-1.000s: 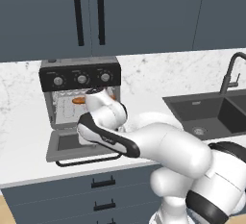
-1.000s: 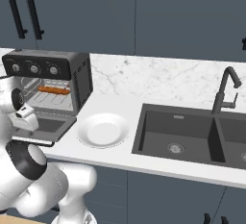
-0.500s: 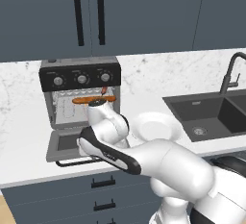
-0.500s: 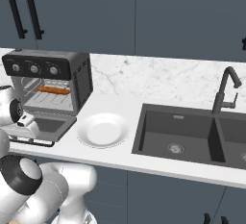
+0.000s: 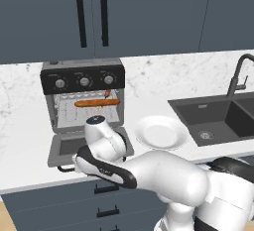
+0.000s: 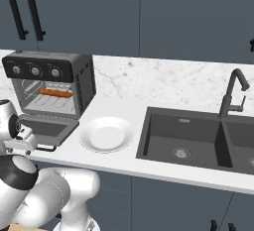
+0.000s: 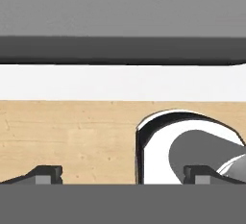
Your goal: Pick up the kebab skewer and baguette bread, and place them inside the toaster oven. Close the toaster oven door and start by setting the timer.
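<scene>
The toaster oven [image 5: 83, 96] stands on the white marble counter [image 5: 25, 145], towards its left end, below the dark upper cabinets [image 5: 149, 12]; its black top panel carries three round silver knobs [image 5: 84, 82]. The toaster oven door [image 5: 74, 148] hangs open, dropped forward and lying roughly level over the near part of the counter; its black bar handle [image 6: 45, 148] sits at the near edge.

Inside, the baguette bread [image 5: 96, 103] lies lengthwise on the wire rack [image 6: 47, 103], running left to right; the kebab skewer [image 5: 107, 93] appears as a short reddish sliver just behind and above the loaf's right end, too small to say whether the two touch.

A white plate [image 5: 159, 132] rests on the counter just right of the open door; further right lies the dark sink [image 6: 198, 138] with its black faucet [image 6: 233, 93].

The arm bends low in front of the oven, its wrist over the right half of the door in the left base view. In the hand view the gripper [image 7: 123, 175] holds nothing; its fingertips [image 7: 45, 174] stand wide apart at the bottom corners, with a wooden floor [image 7: 67, 136] beyond them and the pale counter edge above.
</scene>
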